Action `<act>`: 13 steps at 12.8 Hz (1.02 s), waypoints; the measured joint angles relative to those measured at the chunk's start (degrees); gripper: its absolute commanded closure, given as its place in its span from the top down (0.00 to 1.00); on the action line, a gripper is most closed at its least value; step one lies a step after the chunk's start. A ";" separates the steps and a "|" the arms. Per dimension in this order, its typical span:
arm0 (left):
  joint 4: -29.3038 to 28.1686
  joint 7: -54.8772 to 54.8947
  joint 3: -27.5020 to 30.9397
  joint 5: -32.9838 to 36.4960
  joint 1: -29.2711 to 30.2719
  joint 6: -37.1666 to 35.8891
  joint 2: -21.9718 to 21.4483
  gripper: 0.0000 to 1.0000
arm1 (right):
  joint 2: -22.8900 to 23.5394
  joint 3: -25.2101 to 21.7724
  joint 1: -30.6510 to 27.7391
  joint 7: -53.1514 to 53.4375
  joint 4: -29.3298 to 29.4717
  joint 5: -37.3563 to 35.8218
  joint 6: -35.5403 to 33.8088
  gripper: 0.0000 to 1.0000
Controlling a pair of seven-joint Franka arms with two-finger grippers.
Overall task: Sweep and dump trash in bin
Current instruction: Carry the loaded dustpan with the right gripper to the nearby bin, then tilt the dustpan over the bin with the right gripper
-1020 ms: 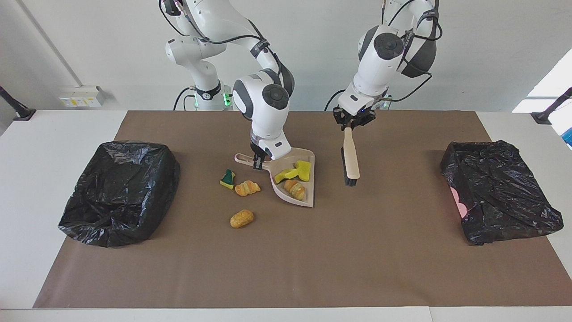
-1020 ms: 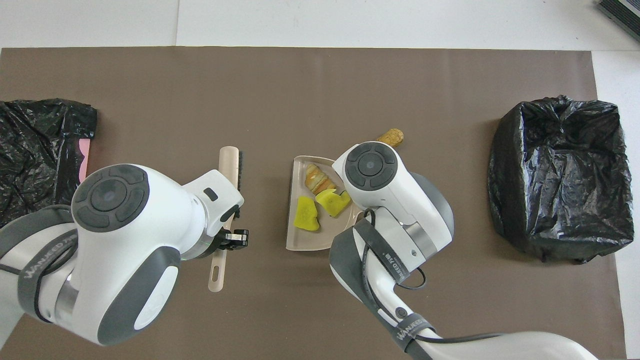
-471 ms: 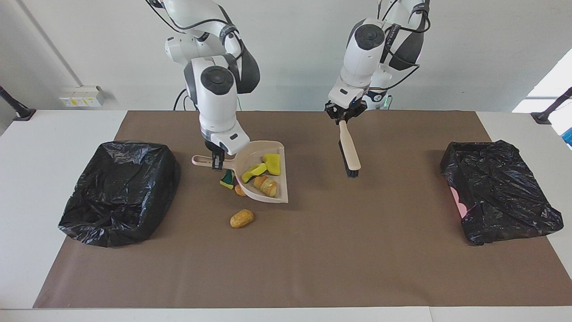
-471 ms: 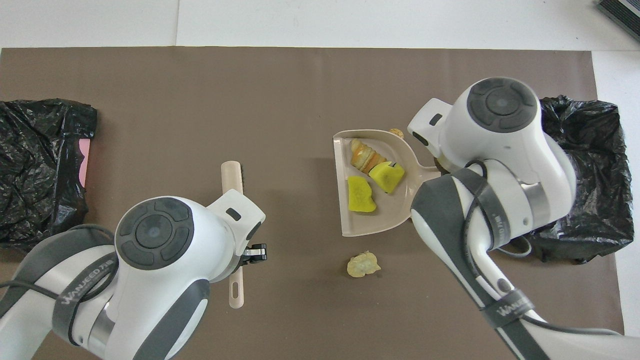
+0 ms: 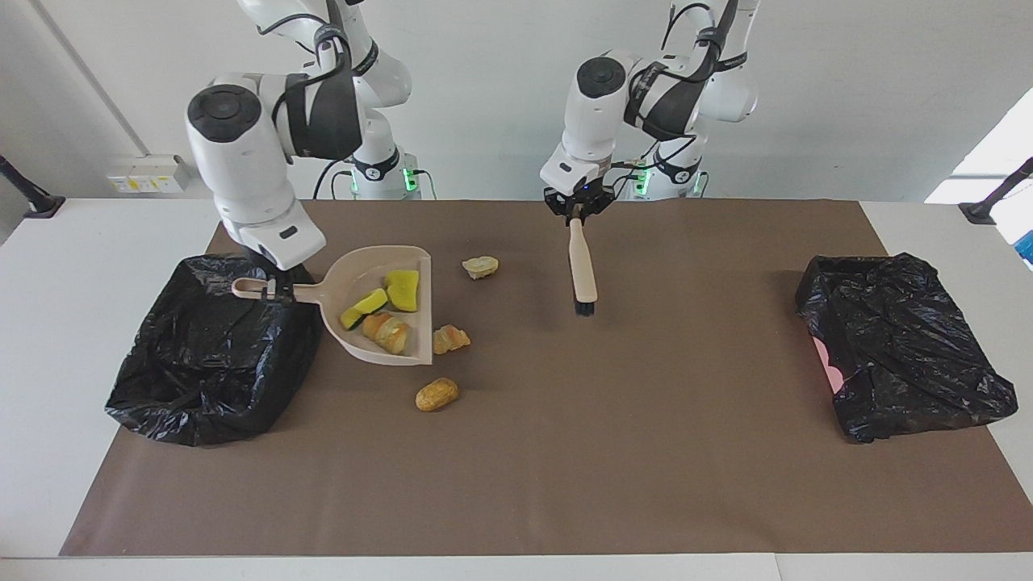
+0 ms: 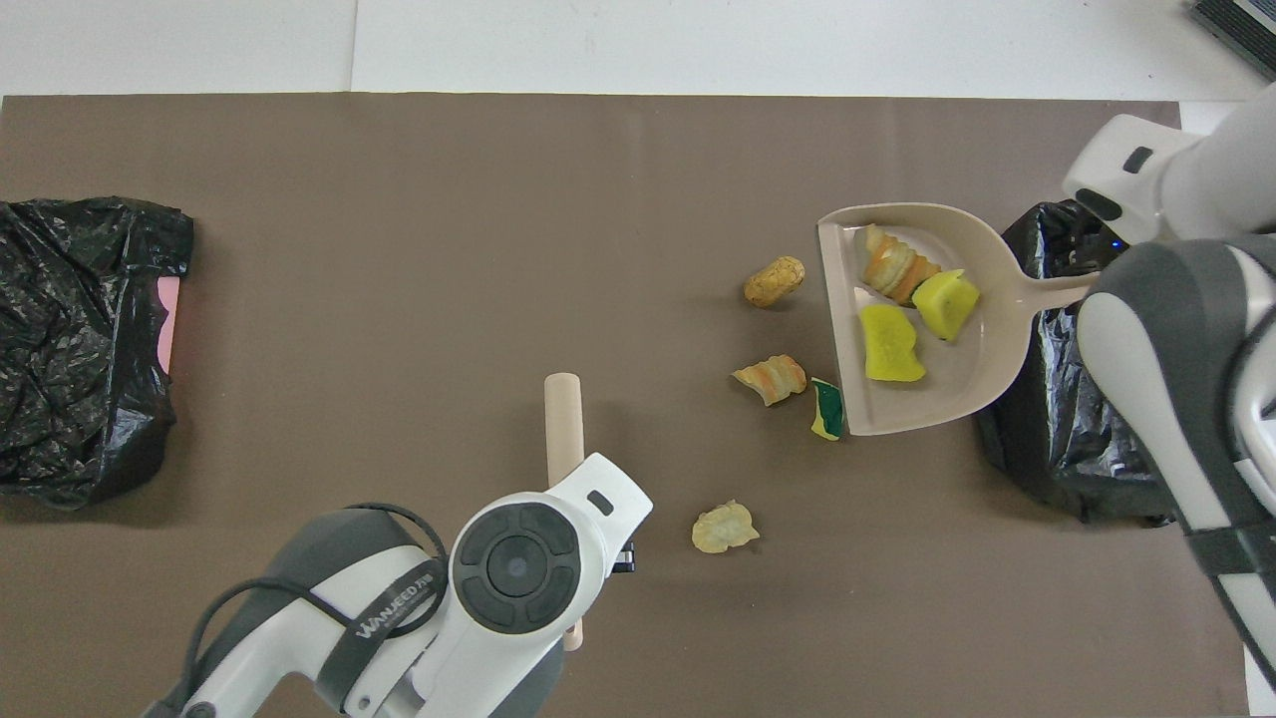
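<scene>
My right gripper (image 5: pixel 270 289) is shut on the handle of the beige dustpan (image 5: pixel 359 270), held over the mat with the handle above the edge of the black-bagged bin (image 5: pixel 214 347) at the right arm's end. Three chunks of trash lie in the pan: two yellow (image 6: pixel 890 344) and one orange-striped (image 6: pixel 894 269). Several more lie on the mat: a green-faced chunk (image 6: pixel 826 409), an orange one (image 5: pixel 450 339), a tan one (image 5: pixel 437 394) and a pale one (image 5: pixel 480 266). My left gripper (image 5: pixel 576 211) is shut on the brush (image 5: pixel 583 270), which hangs bristles down over the mat's middle.
A second black-bagged bin (image 5: pixel 904 339) with a pink patch showing stands at the left arm's end of the table. The brown mat (image 5: pixel 565 468) covers most of the white table.
The right arm has carried the dustpan with its three chunks toward the bin at its end, uncovering chunks on the mat. The left arm has moved the brush toward the right arm's side.
</scene>
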 measured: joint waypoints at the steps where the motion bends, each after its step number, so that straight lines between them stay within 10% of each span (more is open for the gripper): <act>1: -0.81 -0.98 -0.03 -0.17 -1.60 1.52 1.01 0.00 | 0.00 -0.07 -2.72 -2.02 0.28 0.00 -0.13 0.00; 13: -5.05 -0.60 0.01 -7.20 -5.07 6.83 2.36 0.00 | -0.93 -0.31 -17.99 -6.69 -3.24 -24.11 13.05 0.00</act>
